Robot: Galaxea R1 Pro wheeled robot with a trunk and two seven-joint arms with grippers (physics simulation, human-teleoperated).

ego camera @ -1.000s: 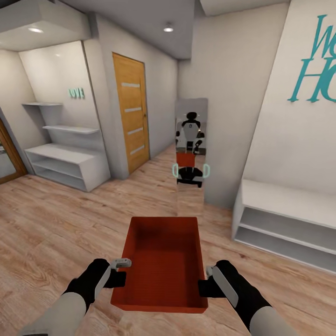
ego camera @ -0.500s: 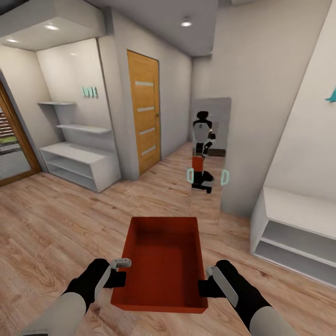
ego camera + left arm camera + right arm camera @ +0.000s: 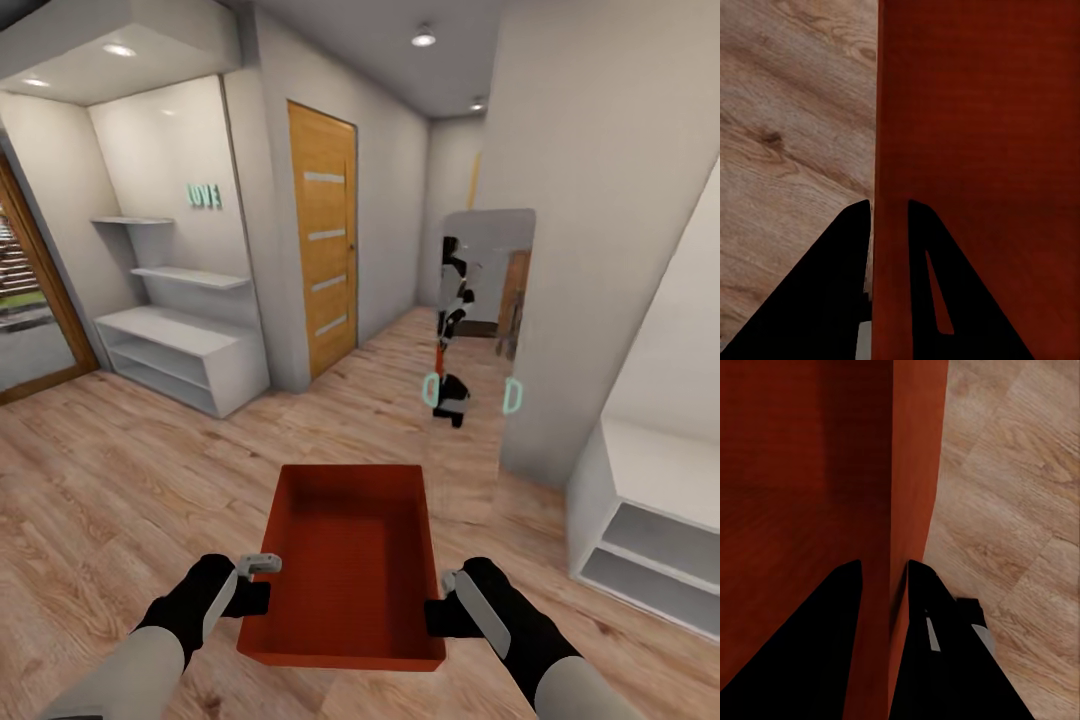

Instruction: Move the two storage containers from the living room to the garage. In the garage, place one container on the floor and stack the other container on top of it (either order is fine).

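Container (image 3: pixel 345 570): carried level between both arms, open side up, above wood flooring (image 3: pixel 120 480).
Left gripper (image 3: pixel 255 580): fingers pinching left wall.
Right gripper (image 3: pixel 440 612): fingers pinching right wall, balancing the load.

Arms: light grey-white smooth forearm shells, each ending in a matte black wrist section. Left gripper (image 3: pixel 262 580) has a black body with a small pale grey rounded piece on top. Right gripper (image 3: pixel 437 598) has a black body with a long pale grey strip along its upper side. Fingers (image 3: pixel 832 292) in wrist views are flat black tapered wedges; one carries a narrow slot.
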